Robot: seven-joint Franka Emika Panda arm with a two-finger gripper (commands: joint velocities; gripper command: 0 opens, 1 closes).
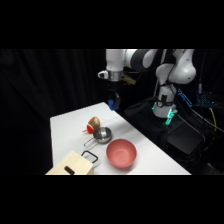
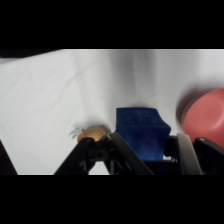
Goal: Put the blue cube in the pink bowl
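Overhead, hung the gripper [image 1: 113, 102] above the far corner of the white table [image 1: 70, 127], at upper centre of the side view, well clear of the tabletop. Clamped between its two fingers, carried the blue cube [image 2: 142, 131], fingers closed in against the cube's sides; in the side view showed as a small blue patch [image 1: 112, 104] just under the white wrist. In the wrist view filled the lower centre of the frame, lifted off the surface.

Lower centre of the side view, sat the pink bowl [image 1: 121, 153] near the table's front edge, upright; at the right edge of the wrist view showed again as a pink-red curve [image 2: 205, 116], apart from the cube. Just up-left of it, touching or nearly so, stood the small metal bowl [image 1: 103, 134]. Beyond that, toward frame centre, lay a brown and red round object [image 1: 93, 123], too blurred to name. At lower left, rested a pale wooden block [image 1: 74, 164] with a black wire handle [image 1: 90, 156] beside it.

Around the table, nothing but black drapery [image 1: 30, 85]; at right, the arm's base [image 1: 165, 102] with cables on a dark floor.
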